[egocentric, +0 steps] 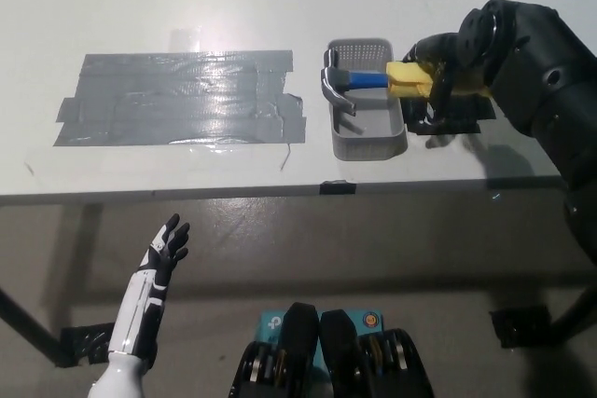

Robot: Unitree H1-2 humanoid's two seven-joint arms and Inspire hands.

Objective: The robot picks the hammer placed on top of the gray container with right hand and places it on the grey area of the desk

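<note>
No readable writing; right robot hand (437, 67) grips hammer (373, 81) over gray container (368, 128).

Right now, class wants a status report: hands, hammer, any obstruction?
Right hand shut on hammer handle; hammer across gray container. Left hand open, low beside desk. Grey area unobstructed.

A robotics test lab is suggested by a plain white worktop (187, 6) marked with a patch of grey tape (177, 100), black tape tabs (338, 187) stuck along its edge, and a bare concrete floor (373, 249) beneath.
</note>
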